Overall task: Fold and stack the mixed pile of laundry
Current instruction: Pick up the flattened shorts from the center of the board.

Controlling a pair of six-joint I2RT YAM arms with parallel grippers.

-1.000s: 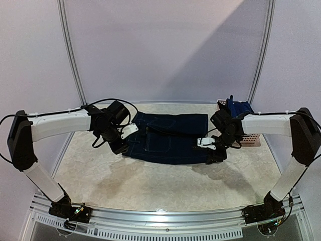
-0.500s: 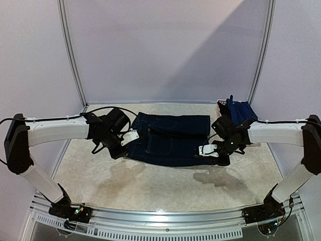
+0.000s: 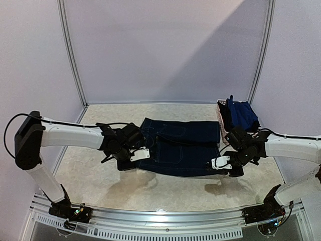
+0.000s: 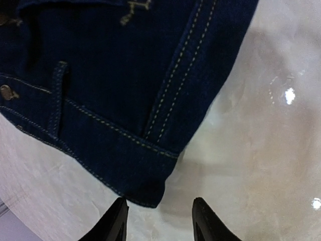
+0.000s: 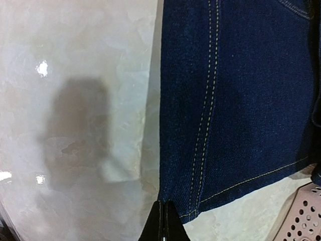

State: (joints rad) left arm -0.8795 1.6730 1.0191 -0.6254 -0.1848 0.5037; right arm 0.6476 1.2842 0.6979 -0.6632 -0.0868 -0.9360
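Note:
A dark navy denim piece (image 3: 183, 145) lies flat in the middle of the table, with pale stitching and a pocket showing. My right gripper (image 5: 164, 223) is shut on the denim's hem corner (image 5: 200, 201), at the near right of the cloth in the top view (image 3: 226, 169). Just off the near left corner, my left gripper (image 4: 159, 221) stands open. That waistband corner (image 4: 148, 193) sits just ahead of the fingertips (image 4: 118, 218), untouched. A blue garment (image 3: 242, 114) is heaped in the basket at the back right.
The pink perforated basket (image 5: 306, 216) stands behind my right gripper, and its rim (image 3: 220, 105) shows behind the denim. The marble-patterned table (image 3: 165, 188) is bare towards the near edge. Walls close in the back and both sides.
The right gripper has shut on the denim's corner. Both arms have moved nearer and to the right, and the denim has shifted right with them. The left fingers have narrowed a little.

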